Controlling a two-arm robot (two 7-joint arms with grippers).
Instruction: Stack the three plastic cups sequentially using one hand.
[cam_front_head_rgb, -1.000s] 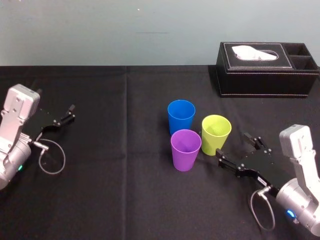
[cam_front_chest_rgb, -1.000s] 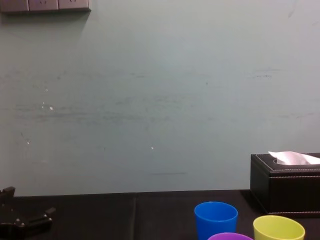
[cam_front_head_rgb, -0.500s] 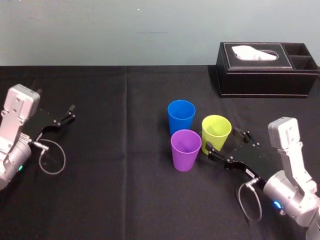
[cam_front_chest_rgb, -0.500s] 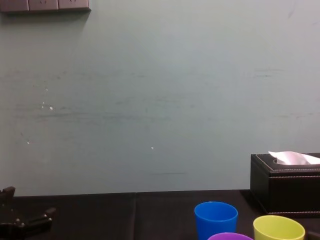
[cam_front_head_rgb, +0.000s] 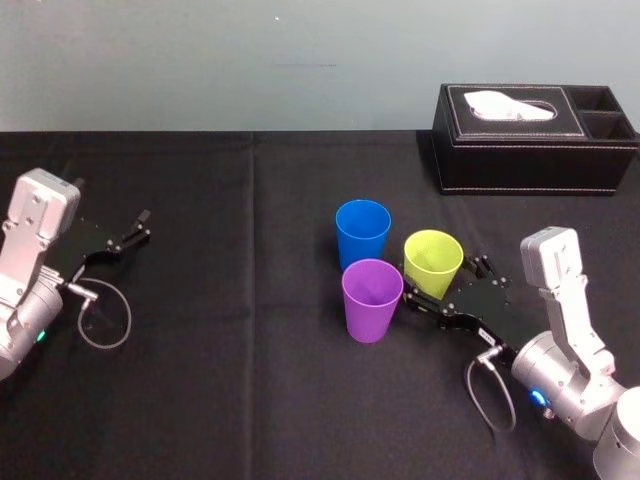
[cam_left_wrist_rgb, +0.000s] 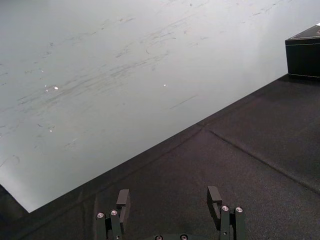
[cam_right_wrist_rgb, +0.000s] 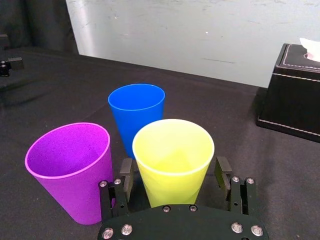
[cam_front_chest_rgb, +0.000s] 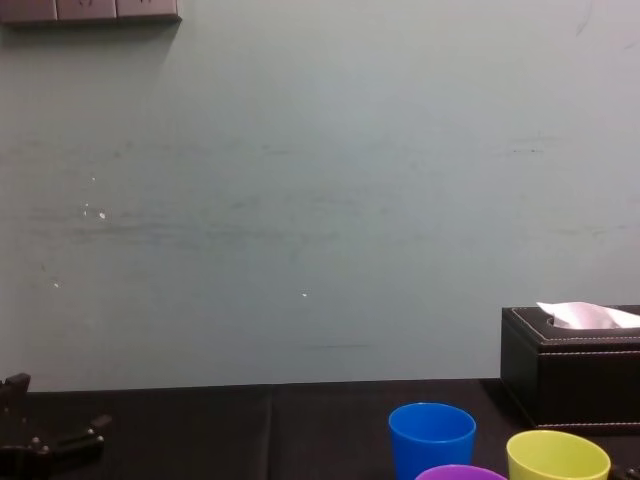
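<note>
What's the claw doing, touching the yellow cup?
Apart. The right wrist view shows the right gripper open around the yellow-green cup, a dark gap on each side.

A pale grey-green wall (cam_front_chest_rgb: 320, 180), marked with faint streaks and small white flecks, rises behind the table (cam_front_head_rgb: 220, 400). The table is covered in black cloth with a crease line. Grey wall plates (cam_front_chest_rgb: 90, 10) sit high on the wall, at the left.

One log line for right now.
right pincer open around yellow-green cup | purple cup, blue cup upright, unstacked | left pincer open, parked
</note>
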